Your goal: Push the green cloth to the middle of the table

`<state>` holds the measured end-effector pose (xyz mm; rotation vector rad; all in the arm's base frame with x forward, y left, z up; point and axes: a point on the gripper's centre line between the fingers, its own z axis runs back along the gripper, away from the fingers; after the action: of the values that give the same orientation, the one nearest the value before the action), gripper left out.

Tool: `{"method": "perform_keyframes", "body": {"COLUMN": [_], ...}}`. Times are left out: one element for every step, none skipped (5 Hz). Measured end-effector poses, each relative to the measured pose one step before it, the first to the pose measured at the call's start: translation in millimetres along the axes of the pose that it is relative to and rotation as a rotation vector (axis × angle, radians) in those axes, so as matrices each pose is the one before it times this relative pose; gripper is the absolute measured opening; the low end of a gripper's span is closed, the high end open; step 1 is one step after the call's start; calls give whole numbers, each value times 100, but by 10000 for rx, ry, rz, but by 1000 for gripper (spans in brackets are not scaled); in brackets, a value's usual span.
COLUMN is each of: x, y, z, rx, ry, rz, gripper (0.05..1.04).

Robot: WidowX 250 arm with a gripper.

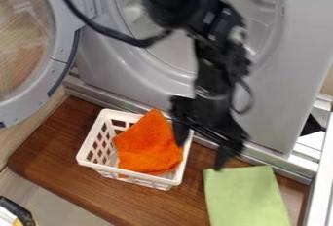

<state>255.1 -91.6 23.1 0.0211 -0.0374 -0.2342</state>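
Note:
The black gripper (200,156) hangs open over the wooden table, with its two fingers spread apart. Its left finger is by the right rim of the white basket, and its right fingertip is just above the upper left corner of the green cloth (244,198); whether that tip touches the cloth I cannot tell. The cloth lies flat at the lower right of the wooden table (156,203), running to the bottom edge of the view. Nothing is held between the fingers.
A white plastic basket (98,161) holding an orange cloth (148,144) stands left of the gripper. Behind is a grey machine front (270,118) with its round door (58,49) swung open at upper left. A white metal rail (320,181) borders the right side.

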Motion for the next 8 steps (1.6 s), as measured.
{"method": "perform_keyframes", "body": {"x": [1528,1081,316,-59,963,312,122,-137], "y": [-2298,-1995,-111,-850,-1132,-288,79,232], "z": [-892,-1570,-734,-2558,-1343,-1480,-481,-714], "rx": [-137,-116,134,-485,-433,-98,26,50], "ry": [-152,66,-248,145,-150,212,-107,30], "rz": [-835,-793,-79,-245,-218,-138,-50,99], "gripper": [1000,1000,1000,1000,1000,1000,1000,1001]}}
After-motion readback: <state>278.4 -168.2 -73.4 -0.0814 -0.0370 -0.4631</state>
